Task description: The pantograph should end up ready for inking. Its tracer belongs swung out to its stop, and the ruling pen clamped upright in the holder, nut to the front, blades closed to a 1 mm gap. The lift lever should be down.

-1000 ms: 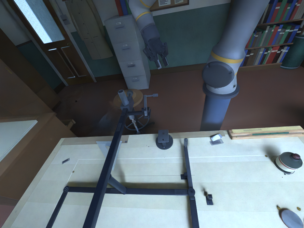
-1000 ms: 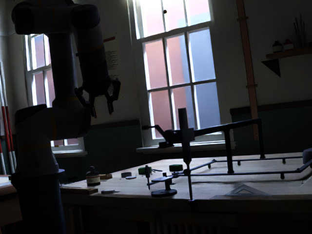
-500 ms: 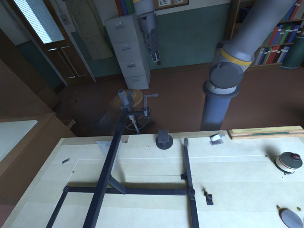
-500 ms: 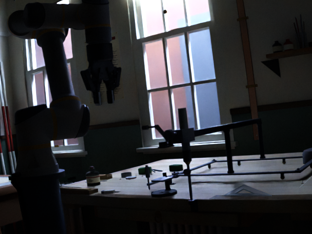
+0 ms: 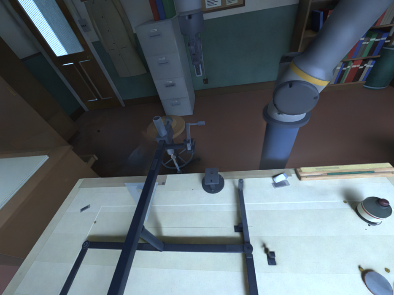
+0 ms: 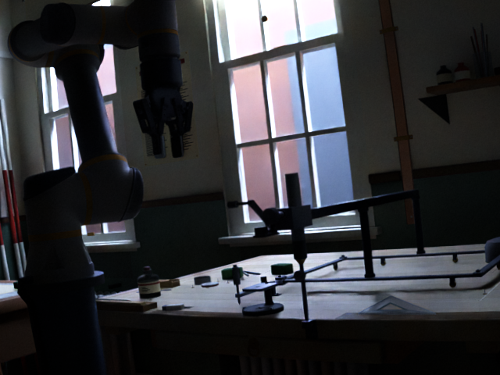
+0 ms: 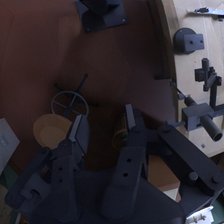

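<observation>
My gripper (image 5: 199, 71) (image 6: 164, 151) (image 7: 104, 122) hangs high over the floor, off the table's far edge and well above the pantograph. The pantograph's dark bars (image 5: 165, 246) lie across the drawing sheet. Its raised beam (image 5: 140, 209) ends at a holder tube (image 5: 158, 125) (image 6: 293, 193) (image 7: 209, 126) beyond the table edge. A lever with a crank handle (image 5: 192, 133) (image 6: 246, 206) stands beside the holder. The round pivot base (image 5: 212, 181) (image 7: 188, 41) sits at the table's far edge. A small dark pen-like piece (image 5: 270, 254) stands right of the bars. The gripper is half open and holds nothing.
A grey filing cabinet (image 5: 167, 63) stands by the far wall. My arm's base column (image 5: 279, 140) rises right of the gripper. A stool (image 5: 171, 127) (image 7: 52, 130) stands on the floor below. An ink pot (image 5: 373, 208) and a wooden tray (image 5: 345, 173) sit on the right.
</observation>
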